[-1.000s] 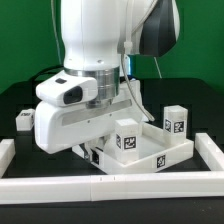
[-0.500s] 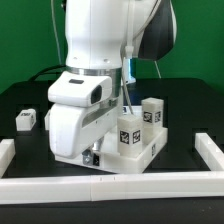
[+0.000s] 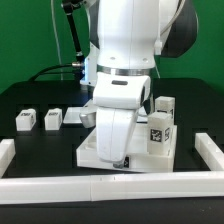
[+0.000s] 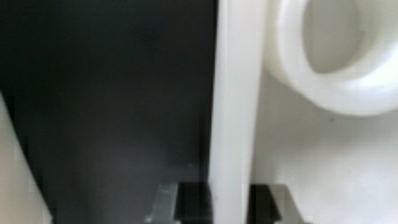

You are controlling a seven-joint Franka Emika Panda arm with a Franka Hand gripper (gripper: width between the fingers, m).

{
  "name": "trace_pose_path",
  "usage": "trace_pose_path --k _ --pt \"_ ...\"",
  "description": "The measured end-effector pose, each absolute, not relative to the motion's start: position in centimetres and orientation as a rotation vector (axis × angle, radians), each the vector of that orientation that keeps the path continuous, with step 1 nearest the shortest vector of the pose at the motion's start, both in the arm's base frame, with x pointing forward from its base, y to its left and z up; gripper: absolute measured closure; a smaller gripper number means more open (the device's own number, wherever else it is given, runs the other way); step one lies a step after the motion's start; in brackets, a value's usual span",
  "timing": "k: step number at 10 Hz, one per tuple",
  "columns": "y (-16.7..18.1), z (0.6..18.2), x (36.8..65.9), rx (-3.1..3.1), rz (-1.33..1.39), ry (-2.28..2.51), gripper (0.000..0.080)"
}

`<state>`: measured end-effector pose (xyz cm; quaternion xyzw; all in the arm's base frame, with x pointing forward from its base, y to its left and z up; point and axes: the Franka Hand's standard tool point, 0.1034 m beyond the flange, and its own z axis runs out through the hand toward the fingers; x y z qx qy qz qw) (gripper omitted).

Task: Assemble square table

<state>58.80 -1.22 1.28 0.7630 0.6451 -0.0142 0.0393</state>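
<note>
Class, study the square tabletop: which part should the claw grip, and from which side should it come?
Grip the thin raised rim of the tabletop from above: the slab lies flat and looks too wide, while the upright rim fits the claw, which is shut on it.

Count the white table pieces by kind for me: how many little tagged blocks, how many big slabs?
legs: 4
slab: 1
total: 5
</note>
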Motion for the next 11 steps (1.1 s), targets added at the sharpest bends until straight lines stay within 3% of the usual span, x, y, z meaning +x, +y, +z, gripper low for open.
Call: trace_pose_path --k 2,6,9,11 --pt "-1.3 1.2 58.7 2.195 -0.071 2.112 0.0741" --pt "4.6 1.0 59.3 2.003 -0.016 2.283 0.0741" --pt "3.2 0.9 59.1 1.665 -0.080 2.519 0.0741" --pt "5.9 0.8 58.8 1.544 -0.081 2.590 0.0741"
